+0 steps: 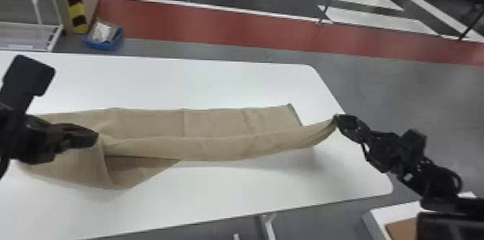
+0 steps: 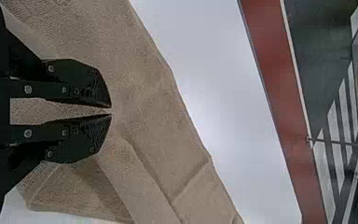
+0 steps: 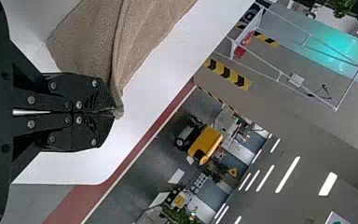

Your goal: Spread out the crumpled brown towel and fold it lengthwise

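Note:
The brown towel (image 1: 216,124) lies as a long strip across the table, its near edge raised between the two grippers and a flap spread at its left end. My left gripper (image 1: 94,139) is part open at that near edge at the left; in the left wrist view the fingertips of my left gripper (image 2: 111,111) are slightly apart over the towel (image 2: 144,107). At the towel's right end my right gripper (image 1: 336,117) holds a corner above the table's right edge. The right wrist view has my right gripper (image 3: 116,112) closed on the gathered corner of the towel (image 3: 121,51).
The white table (image 1: 201,80) has its rounded right edge under the right arm. Beyond its far edge a blue bin (image 1: 104,37) stands on the floor, near a white rack (image 1: 46,37). A white box (image 1: 396,217) sits at the lower right, below the right arm.

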